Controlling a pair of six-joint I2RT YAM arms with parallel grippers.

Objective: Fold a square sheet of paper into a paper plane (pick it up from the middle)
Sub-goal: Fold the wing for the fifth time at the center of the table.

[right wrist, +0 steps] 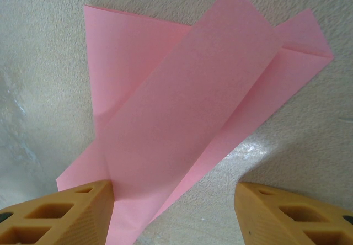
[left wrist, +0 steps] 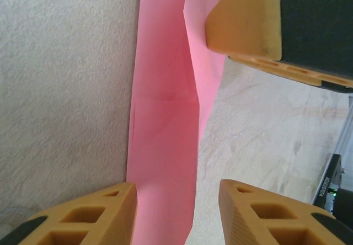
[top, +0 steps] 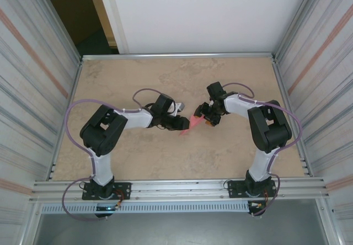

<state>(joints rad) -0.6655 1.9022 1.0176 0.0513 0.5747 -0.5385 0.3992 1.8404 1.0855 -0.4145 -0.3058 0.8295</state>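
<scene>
The pink paper (top: 186, 129) lies on the table between the two arms, folded into a narrow, layered, pointed form like a paper plane. In the left wrist view the paper plane (left wrist: 165, 118) runs as a long strip with a cross crease, passing between my left gripper's (left wrist: 176, 201) open jaws, close to the left finger (left wrist: 83, 217). One finger of the right gripper (left wrist: 245, 19) hangs over its far end. In the right wrist view the paper plane (right wrist: 193, 101) shows a wide flap over two lower layers. My right gripper (right wrist: 174, 201) is open, its left finger (right wrist: 66, 212) against the paper's edge.
The beige marbled table (top: 127, 79) is framed by a metal rail (top: 176, 56) at the back and corrugated walls on both sides. Both arms (top: 105, 129) reach in toward the middle, and purple cables loop beside them.
</scene>
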